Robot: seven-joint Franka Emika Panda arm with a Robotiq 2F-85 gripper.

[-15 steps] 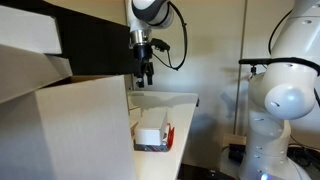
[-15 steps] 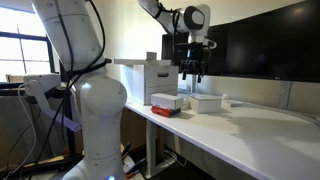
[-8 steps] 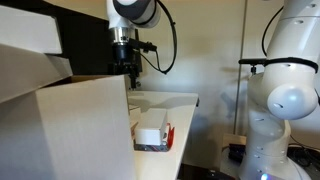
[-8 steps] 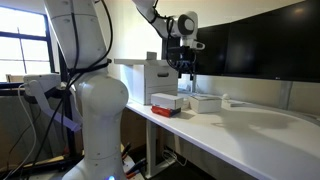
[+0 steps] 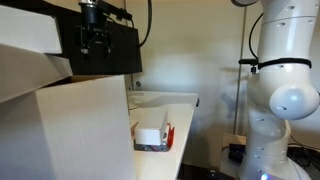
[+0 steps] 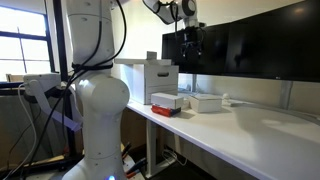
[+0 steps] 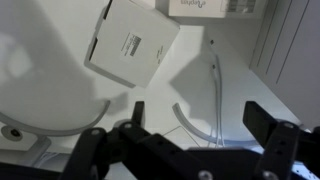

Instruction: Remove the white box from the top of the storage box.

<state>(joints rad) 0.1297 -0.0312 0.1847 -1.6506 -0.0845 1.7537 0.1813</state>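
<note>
Red-sided storage box (image 5: 169, 135) under white box (image 5: 150, 134), cardboard carton (image 5: 85, 125) close beside, jaws wide apart, empty

Bright, even indoor light — window (image 6: 20, 45) glare, soft curved shadows on the table (image 7: 45, 50).

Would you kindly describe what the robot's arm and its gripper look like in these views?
The arm is glossy white, built of thick rounded links with darker seams at the joints. A thin black cable runs loosely along its upper part. The gripper is matt black, with two blocky fingers on a broad dark base. No markings are legible on either.
</note>
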